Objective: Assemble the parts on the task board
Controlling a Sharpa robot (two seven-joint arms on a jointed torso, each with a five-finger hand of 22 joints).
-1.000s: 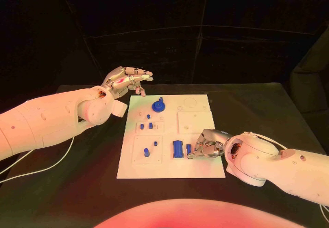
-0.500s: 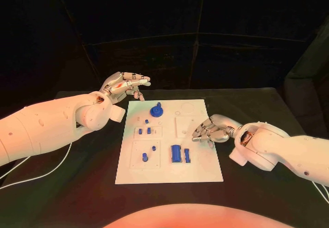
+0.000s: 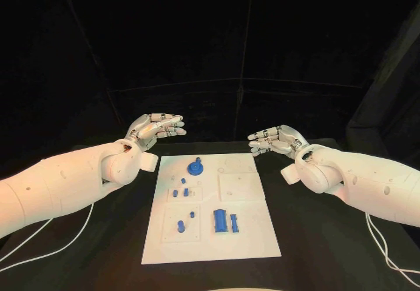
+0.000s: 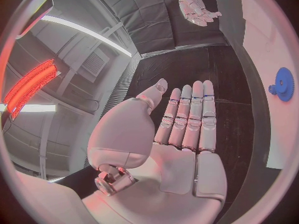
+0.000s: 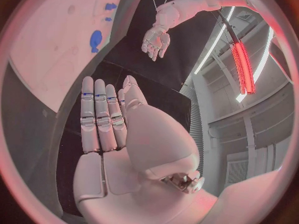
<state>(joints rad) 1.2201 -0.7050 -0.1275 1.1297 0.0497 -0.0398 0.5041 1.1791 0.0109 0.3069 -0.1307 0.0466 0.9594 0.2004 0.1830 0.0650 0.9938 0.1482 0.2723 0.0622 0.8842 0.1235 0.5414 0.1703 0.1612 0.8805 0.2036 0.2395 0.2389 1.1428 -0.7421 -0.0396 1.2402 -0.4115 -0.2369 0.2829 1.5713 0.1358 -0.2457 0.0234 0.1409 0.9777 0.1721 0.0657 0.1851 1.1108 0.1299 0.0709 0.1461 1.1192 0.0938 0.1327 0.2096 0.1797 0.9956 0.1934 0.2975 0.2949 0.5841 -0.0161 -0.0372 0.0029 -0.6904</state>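
The white task board (image 3: 250,242) lies in the middle of the black table. A blue gear (image 3: 194,166) stands near its far end, with several small blue pegs (image 3: 180,193) below it. A blue block (image 3: 220,220) and a slimmer blue piece (image 3: 233,222) sit near the front. My left hand (image 3: 158,127) hovers past the board's far left corner, fingers straight, holding nothing. My right hand (image 3: 274,140) hovers past the far right corner, also flat and empty. The left wrist view shows the flat left hand (image 4: 184,129), the gear (image 4: 284,90) and the right hand (image 4: 196,7).
Black table surface (image 3: 332,242) surrounds the board on all sides. A white cable (image 3: 53,233) trails across the table at the left. The right wrist view shows the right hand (image 5: 112,129), the left hand (image 5: 156,39) and the board (image 5: 56,50).
My right hand moved from over the board beside the blue block to the far right corner, fingers spreading flat. The left hand's curled fingers straightened. The camera view shifted.
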